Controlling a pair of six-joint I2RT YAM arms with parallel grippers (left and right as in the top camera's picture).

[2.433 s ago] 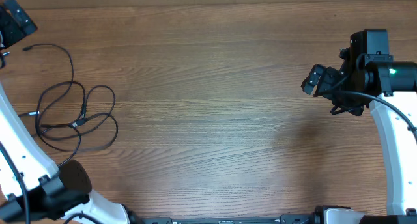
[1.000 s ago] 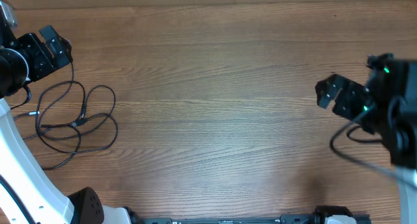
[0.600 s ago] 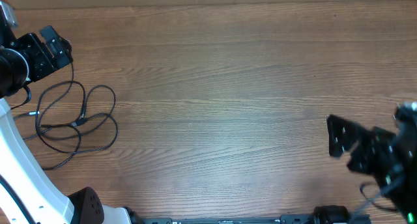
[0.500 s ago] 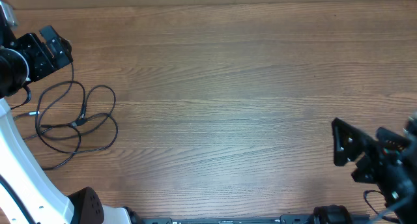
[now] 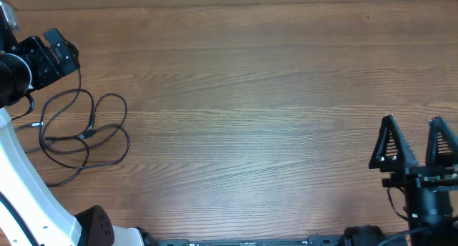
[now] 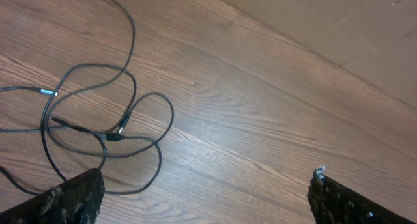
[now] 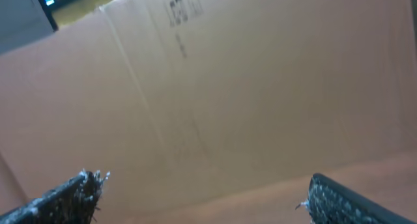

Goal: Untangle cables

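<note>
The cables (image 5: 80, 128) are thin black wires lying in overlapping loops at the table's left, with small plug ends in the tangle; they also show in the left wrist view (image 6: 98, 120). My left gripper (image 5: 50, 49) hangs open and empty high above the table near the loops, not touching them. My right gripper (image 5: 415, 142) is open and empty at the front right corner, fingers pointing away from me, far from the cables. In the right wrist view its fingertips (image 7: 202, 191) frame a cardboard wall.
A brown cardboard wall (image 7: 228, 87) stands behind the wooden table (image 5: 243, 96). The white left arm (image 5: 21, 174) runs along the left edge beside the cables. Arm bases sit along the front edge.
My right arm swung from the right middle down to the front right corner and now points its fingers away. The left gripper and the cables have stayed still over the last second.
</note>
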